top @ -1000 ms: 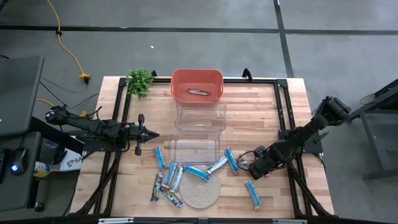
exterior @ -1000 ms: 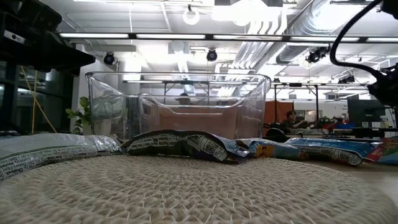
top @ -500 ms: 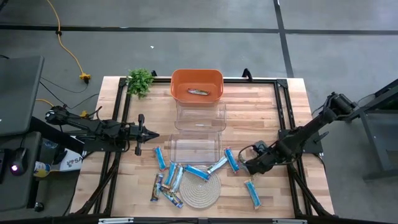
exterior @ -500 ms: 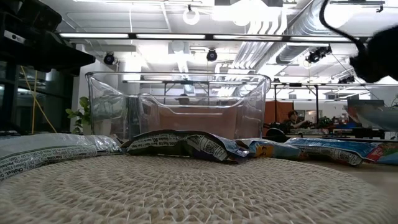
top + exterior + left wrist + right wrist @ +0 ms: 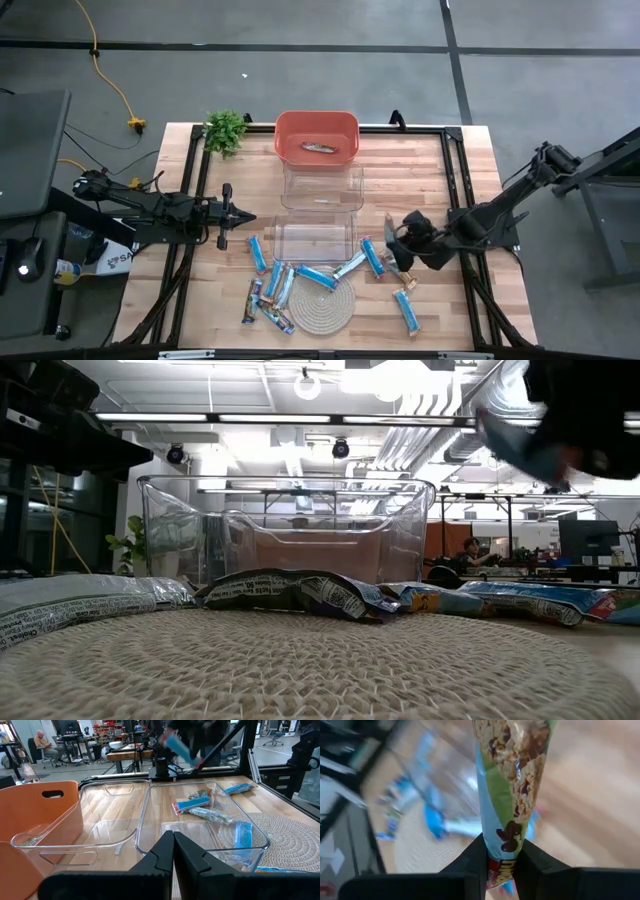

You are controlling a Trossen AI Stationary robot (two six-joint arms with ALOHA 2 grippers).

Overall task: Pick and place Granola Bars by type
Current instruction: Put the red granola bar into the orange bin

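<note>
My right gripper hangs over the table's right half, shut on a granola bar in a light blue and green wrapper with a granola picture. The left wrist view shows that same bar raised in the air. Several other bars lie flat on the wood by the round woven coaster; one blue bar lies at the near right. My left gripper waits shut at the left, pointing level toward two clear bins. My right gripper pinches one end of the bar between its two fingers. The fingers slant down from the table's right side. The rest of the bar sticks out ahead of them, lifted clear of the table.
An orange bin at the far middle holds one bar. Two clear bins stand in a row in front of it, the near one by the bars. A small green plant stands at the far left. A black frame borders the table.
My right gripper has risen off the table with the bar, going a little toward the far and left edges, and it has tipped up and rolled. The bar has come up with it, lifted clear of the wood. The other bars lie as before.
</note>
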